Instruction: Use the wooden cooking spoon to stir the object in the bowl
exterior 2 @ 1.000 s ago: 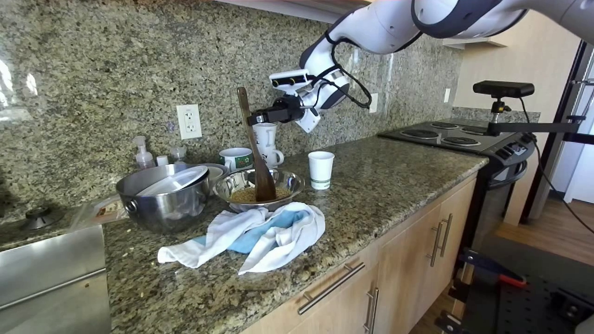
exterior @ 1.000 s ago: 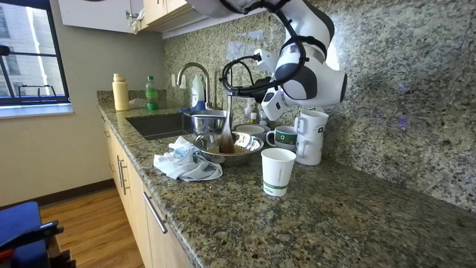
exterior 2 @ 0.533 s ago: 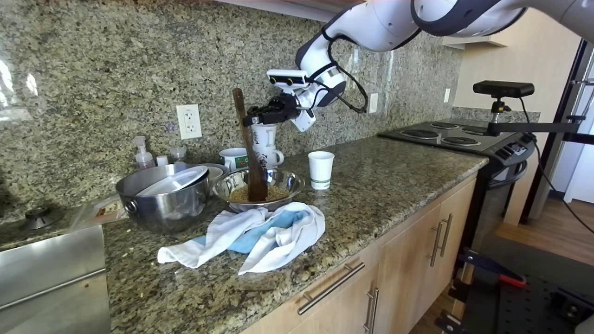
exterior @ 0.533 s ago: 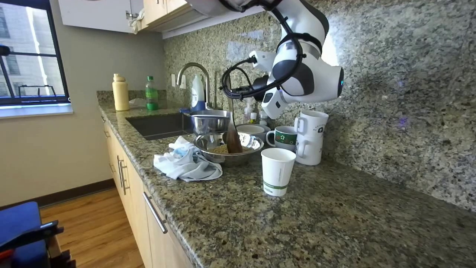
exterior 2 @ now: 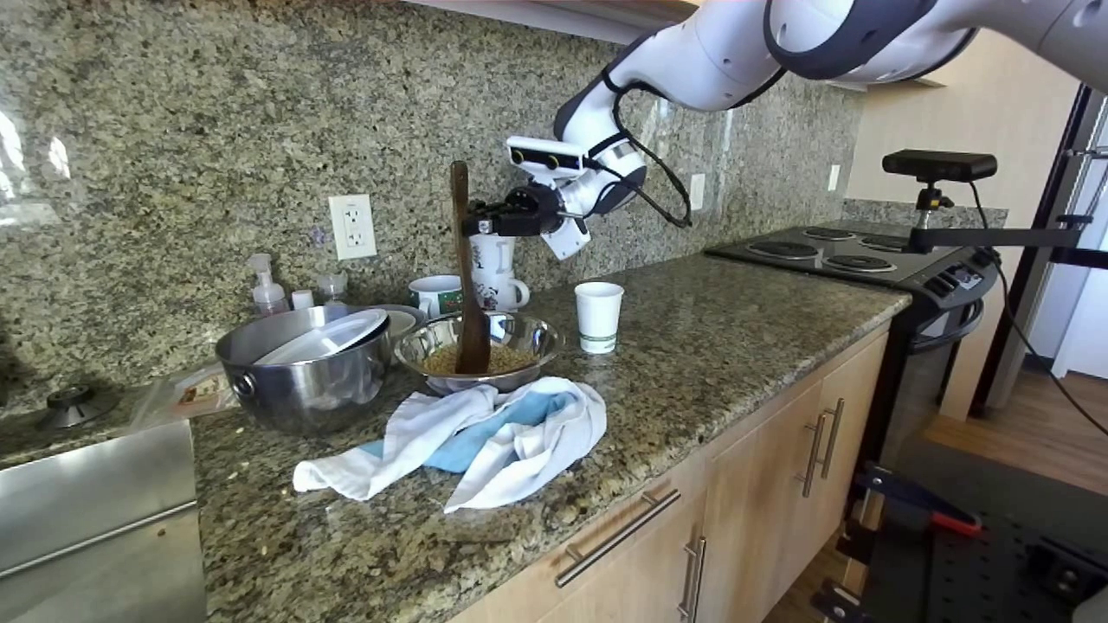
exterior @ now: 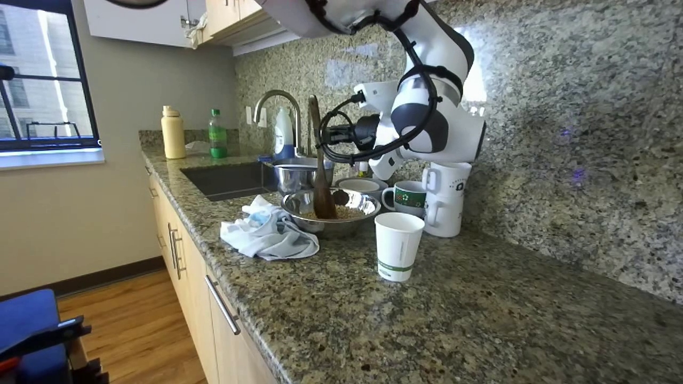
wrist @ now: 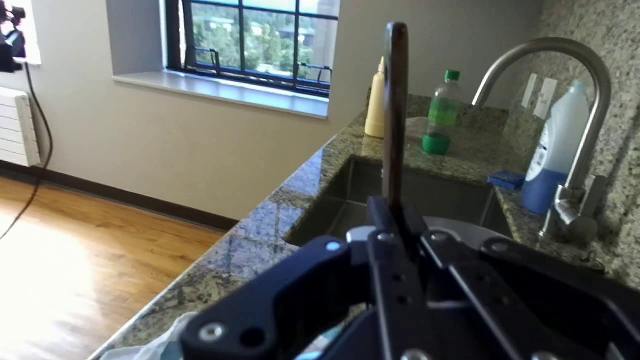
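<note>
The wooden cooking spoon stands nearly upright in both exterior views [exterior: 322, 200] [exterior 2: 473, 337], its broad brown end down in the bowl. The bowl is a low, shiny metal dish in both exterior views [exterior: 344, 229] [exterior 2: 544, 342], holding small yellowish grains [exterior 2: 512, 359]. My gripper [wrist: 397, 212] is shut on the spoon's handle [wrist: 395, 110], which rises between the fingertips in the wrist view. In the exterior views the gripper [exterior: 325, 136] [exterior 2: 474, 223] is well above the bowl; a cable loop partly covers it in an exterior view. The bowl is out of the wrist view.
A crumpled white and blue cloth [exterior 2: 519, 433] lies against the bowl's front. A white paper cup [exterior 2: 599, 316], stacked white mugs [exterior: 445, 200] and a green-banded mug [exterior: 410, 197] stand near. A metal pot [exterior 2: 303, 389] is beside the bowl; the sink [exterior: 229, 178] lies beyond.
The spoon, held throughout, is more upright now. Its broad end has shifted across the grains, and the gripper and arm have shifted slightly with it. The bowl has moved very slightly.
</note>
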You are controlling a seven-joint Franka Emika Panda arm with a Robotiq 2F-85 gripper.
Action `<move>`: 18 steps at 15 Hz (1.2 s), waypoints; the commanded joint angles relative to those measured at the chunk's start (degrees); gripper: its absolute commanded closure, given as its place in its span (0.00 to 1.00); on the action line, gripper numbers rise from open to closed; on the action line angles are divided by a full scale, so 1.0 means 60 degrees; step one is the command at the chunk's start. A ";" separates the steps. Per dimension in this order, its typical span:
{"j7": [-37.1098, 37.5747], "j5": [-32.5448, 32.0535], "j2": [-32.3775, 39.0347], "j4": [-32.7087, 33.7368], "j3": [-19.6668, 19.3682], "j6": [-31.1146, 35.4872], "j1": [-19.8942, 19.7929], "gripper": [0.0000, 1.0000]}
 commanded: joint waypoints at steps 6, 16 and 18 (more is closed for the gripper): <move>0.2186 0.0220 0.0705 0.0582 -0.0044 -0.1301 -0.0262 0.98; 0.1943 -0.0549 0.0159 0.0699 -0.0483 0.1282 0.0422 0.98; 0.1768 -0.0594 0.0109 0.0680 -0.0336 0.1553 0.0415 0.98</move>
